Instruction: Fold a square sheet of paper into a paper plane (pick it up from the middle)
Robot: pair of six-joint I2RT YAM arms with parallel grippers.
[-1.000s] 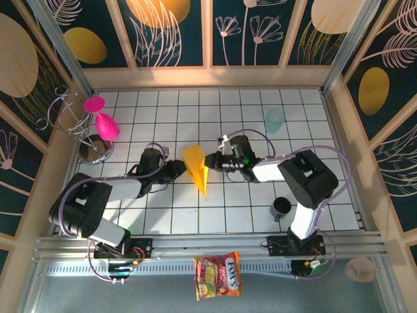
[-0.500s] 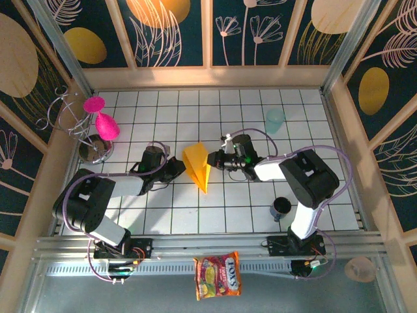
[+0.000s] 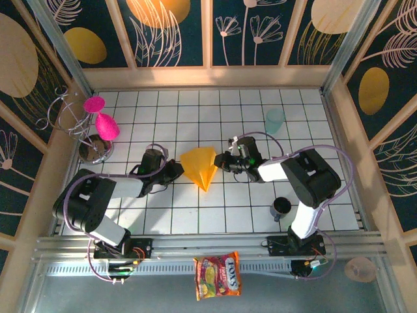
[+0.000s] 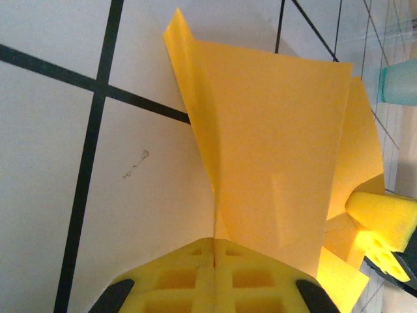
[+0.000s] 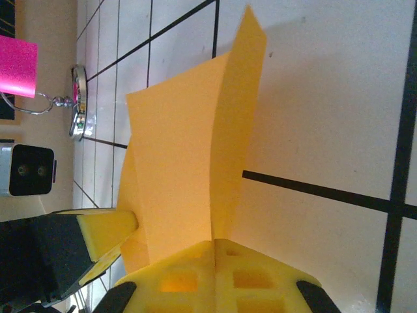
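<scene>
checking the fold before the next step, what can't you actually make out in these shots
- Left wrist: how far the paper plane reaches into the left gripper; the closed jaws cover that edge.
- Right wrist: the same at the right gripper; its closed jaws hide the pinched edge.
- Top external: the paper plane's inner creases; too small, layers overlap.
- Left wrist: the teal cup, cut off by the right edge.

Your right gripper [image 3: 220,162] has drawn its wing toward the teal cup [image 3: 274,120] side, and the paper plane [image 3: 199,166] now fans wider. Your left gripper [image 3: 180,171], far from the cup, has pinched shut on the other wing.
</scene>
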